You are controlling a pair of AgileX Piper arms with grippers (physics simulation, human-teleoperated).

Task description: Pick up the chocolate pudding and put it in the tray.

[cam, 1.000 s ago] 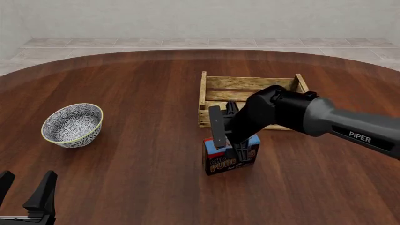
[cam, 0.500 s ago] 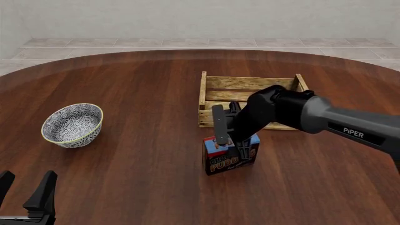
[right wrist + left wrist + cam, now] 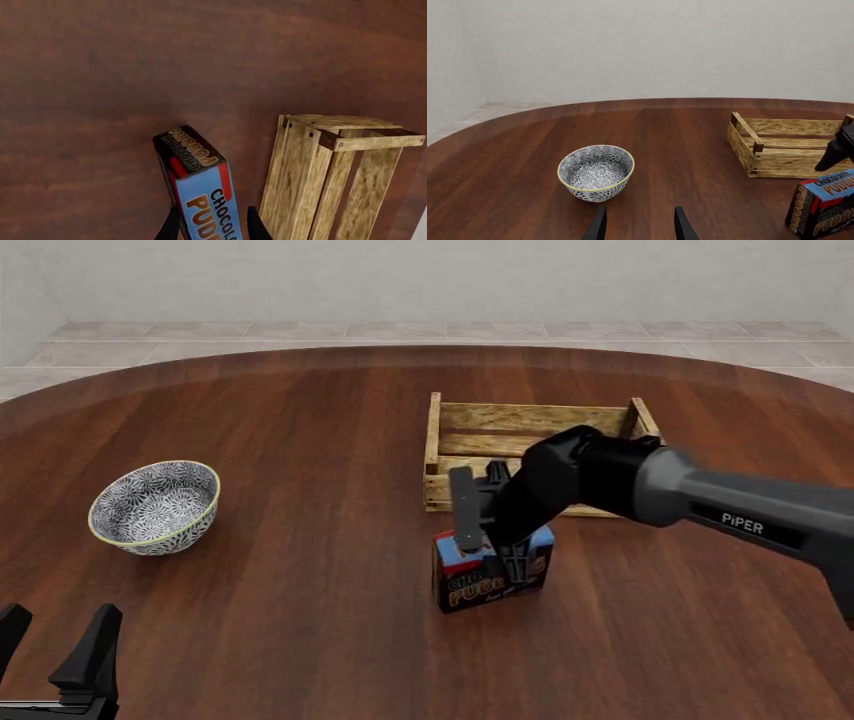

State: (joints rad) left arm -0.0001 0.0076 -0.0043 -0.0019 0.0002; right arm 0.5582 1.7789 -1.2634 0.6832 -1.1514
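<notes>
Chocolate pudding (image 3: 491,575) upright just before the tray (image 3: 445,445), right gripper (image 3: 489,558) straddling its top, jaws wide open, seemingly not yet clamped, poised for lift; left gripper (image 3: 639,226) parked, jaws apart.

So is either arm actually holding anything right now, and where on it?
The right gripper straddles the top of the chocolate pudding, its jaws on either side, but not closed on it. The left gripper is open and empty.

chocolate pudding (image 3: 200,187) between claw (image 3: 212,226) fingers, not yet gripped
</notes>
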